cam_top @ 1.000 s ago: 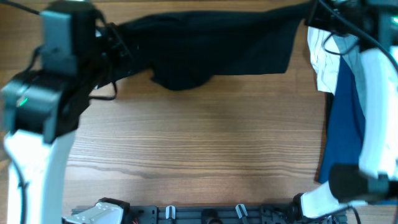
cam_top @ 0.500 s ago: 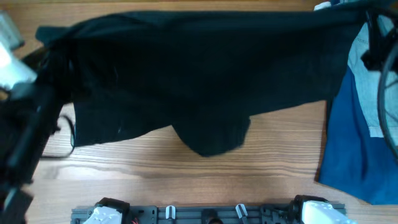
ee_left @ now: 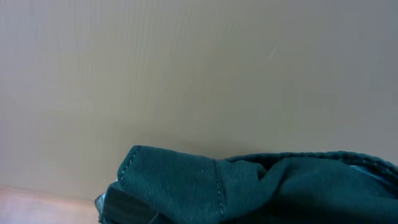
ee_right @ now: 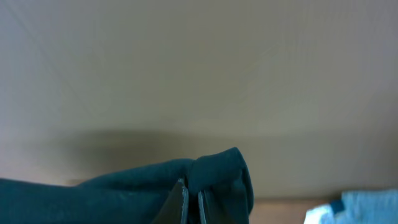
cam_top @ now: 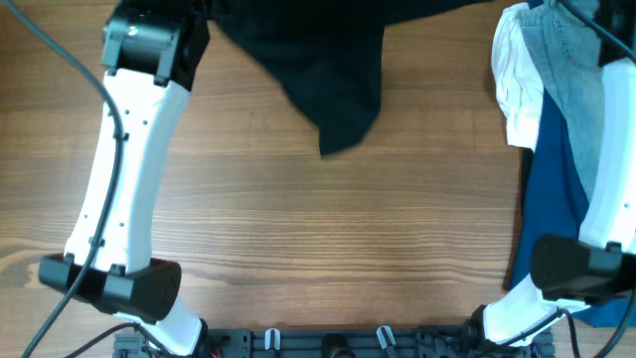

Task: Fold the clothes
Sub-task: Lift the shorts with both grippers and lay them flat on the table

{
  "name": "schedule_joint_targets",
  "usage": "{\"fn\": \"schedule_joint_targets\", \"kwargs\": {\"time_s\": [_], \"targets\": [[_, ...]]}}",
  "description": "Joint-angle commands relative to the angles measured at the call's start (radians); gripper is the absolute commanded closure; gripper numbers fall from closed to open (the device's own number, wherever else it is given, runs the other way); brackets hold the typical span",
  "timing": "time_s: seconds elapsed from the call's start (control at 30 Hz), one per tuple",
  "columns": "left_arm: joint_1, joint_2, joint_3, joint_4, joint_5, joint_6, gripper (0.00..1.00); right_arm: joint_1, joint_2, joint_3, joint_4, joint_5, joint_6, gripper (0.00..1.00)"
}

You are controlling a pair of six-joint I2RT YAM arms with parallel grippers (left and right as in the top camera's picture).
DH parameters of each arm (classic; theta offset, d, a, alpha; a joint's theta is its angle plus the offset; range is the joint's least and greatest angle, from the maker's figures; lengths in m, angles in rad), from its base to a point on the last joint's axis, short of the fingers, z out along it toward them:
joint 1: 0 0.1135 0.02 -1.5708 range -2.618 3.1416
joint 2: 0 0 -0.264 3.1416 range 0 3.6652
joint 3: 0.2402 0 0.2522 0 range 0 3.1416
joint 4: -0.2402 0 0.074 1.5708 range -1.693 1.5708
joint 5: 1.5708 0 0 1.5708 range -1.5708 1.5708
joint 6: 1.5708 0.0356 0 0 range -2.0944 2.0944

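Note:
The black garment (cam_top: 333,75) hangs at the far edge of the table, and one wide part droops down above the wood at centre. Most of it runs out of the top of the overhead view. My left gripper (ee_left: 163,214) is shut on a stitched edge of the garment (ee_left: 261,186), which covers its fingers. My right gripper (ee_right: 191,198) pinches a fold of the garment (ee_right: 214,171) between its two closed fingers. Both wrists face a plain beige wall. In the overhead view the left arm (cam_top: 139,119) reaches to the far left and the right arm (cam_top: 611,169) to the far right.
A light-blue denim piece (cam_top: 566,70) and a white cloth (cam_top: 512,94) lie at the far right on a bright blue cloth (cam_top: 552,209). The wooden table (cam_top: 318,239) spreads in front. The arm mounts stand along the near edge.
Half a second ago the garment was spread wide and high, filling the overhead view. Both arms have since carried it toward the far edge, so only a drooping part shows.

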Motion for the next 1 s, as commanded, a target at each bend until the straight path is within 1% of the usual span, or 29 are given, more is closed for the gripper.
{"fn": "schedule_joint_targets", "kwargs": {"time_s": [0.0, 0.1, 0.13, 0.2, 0.33, 0.43, 0.47, 0.53, 0.57, 0.63, 0.7, 0.8, 0.9, 0.97], "targets": [[0.038, -0.103, 0.135, -0.017, -0.026, 0.053, 0.96, -0.041, -0.080, 0.124, 0.007, 0.099, -0.046, 0.96], [0.038, -0.104, 0.137, -0.211, -0.027, 0.052, 0.96, -0.040, -0.066, 0.126, -0.126, 0.098, -0.051, 0.96], [0.038, -0.091, 0.137, -0.350, -0.029, 0.052, 0.96, -0.040, -0.049, 0.126, -0.220, 0.082, -0.076, 0.96], [0.038, -0.090, 0.137, -0.444, -0.062, 0.052, 0.96, -0.040, -0.050, 0.126, -0.278, 0.084, -0.093, 0.96], [0.035, -0.169, 0.138, -0.542, -0.077, 0.052, 0.96, -0.047, -0.136, 0.126, -0.396, 0.084, -0.101, 0.96], [0.034, -0.296, 0.138, -0.610, -0.076, 0.051, 0.96, -0.077, -0.273, 0.126, -0.518, 0.084, -0.101, 0.96], [0.017, -0.385, 0.138, -0.650, -0.076, 0.052, 0.96, -0.098, -0.344, 0.126, -0.574, 0.084, -0.101, 0.96], [-0.020, -0.507, 0.138, -0.698, -0.076, 0.051, 0.96, -0.141, -0.462, 0.126, -0.684, 0.085, -0.101, 0.96], [-0.031, -0.543, 0.138, -0.716, -0.076, 0.048, 0.96, -0.152, -0.502, 0.126, -0.716, 0.090, -0.101, 0.96], [-0.043, -0.621, 0.137, -0.776, -0.077, 0.035, 0.96, -0.156, -0.597, 0.126, -0.767, 0.162, -0.119, 0.96], [-0.043, -0.638, 0.137, -0.835, -0.090, 0.021, 0.96, -0.156, -0.640, 0.126, -0.765, 0.183, -0.125, 0.96], [-0.043, -0.569, 0.137, -0.909, -0.179, -0.020, 0.96, -0.156, -0.556, 0.126, -0.765, 0.135, -0.124, 0.96], [-0.043, -0.454, 0.137, -0.967, -0.256, -0.062, 0.96, -0.156, -0.402, 0.126, -0.795, 0.019, -0.155, 0.96], [-0.043, -0.348, 0.137, -1.006, -0.275, -0.086, 0.96, -0.134, -0.264, 0.126, -0.816, -0.029, -0.187, 0.96]]}}
